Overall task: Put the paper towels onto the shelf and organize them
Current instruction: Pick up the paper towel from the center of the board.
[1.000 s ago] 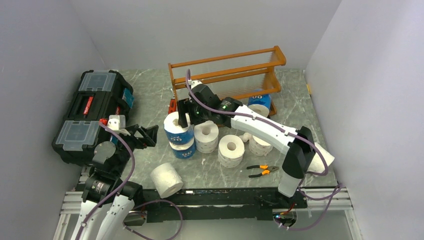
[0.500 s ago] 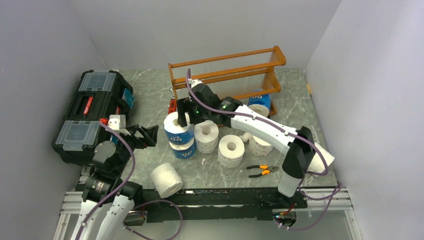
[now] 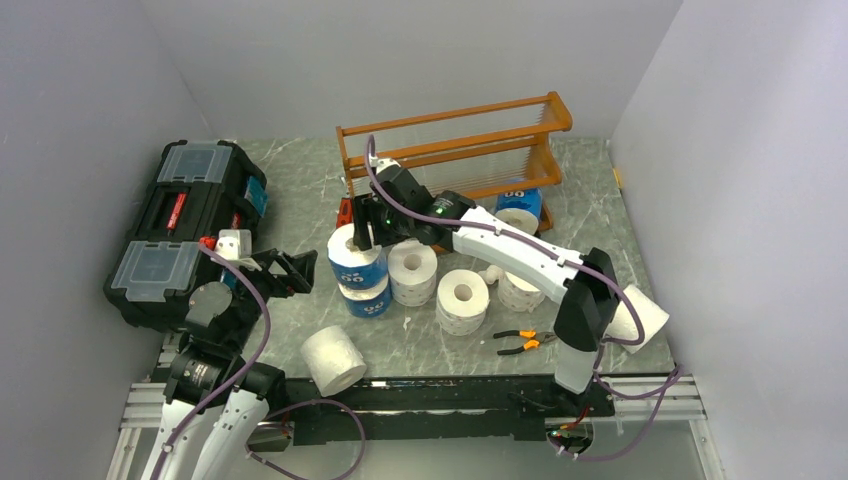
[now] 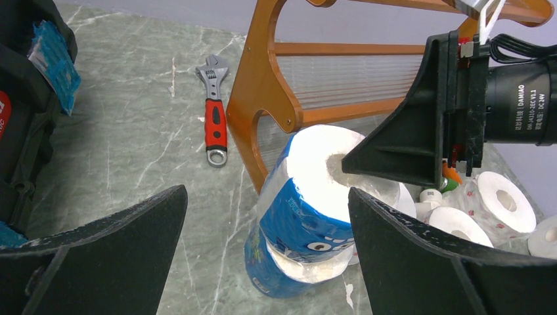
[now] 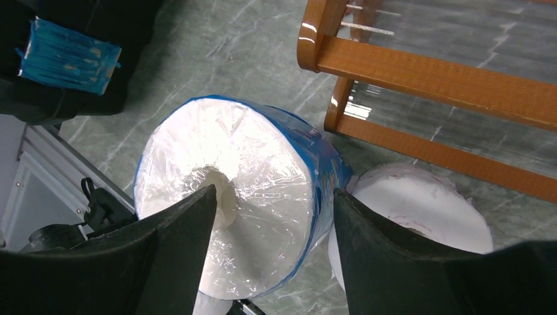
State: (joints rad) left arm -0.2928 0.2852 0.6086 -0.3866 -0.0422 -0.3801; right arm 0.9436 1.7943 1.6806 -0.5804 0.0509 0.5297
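Lower centre: plain white paper roll lies on its side at the near edge of the grey marbled surface. Lower left: left claw, black jaws wide apart, holding nothing. Mid-frame: glossy blue-wrapped roll stacked on a second blue roll, hollow cores up. Right claw straddles the top roll's wall, one finger in the core, the other at the wrapper; cannot tell if clamped. Upright white rolls sit just right of the stack. Top centre: orange-brown wooden shelf with stepped tiers and thin pale slats.
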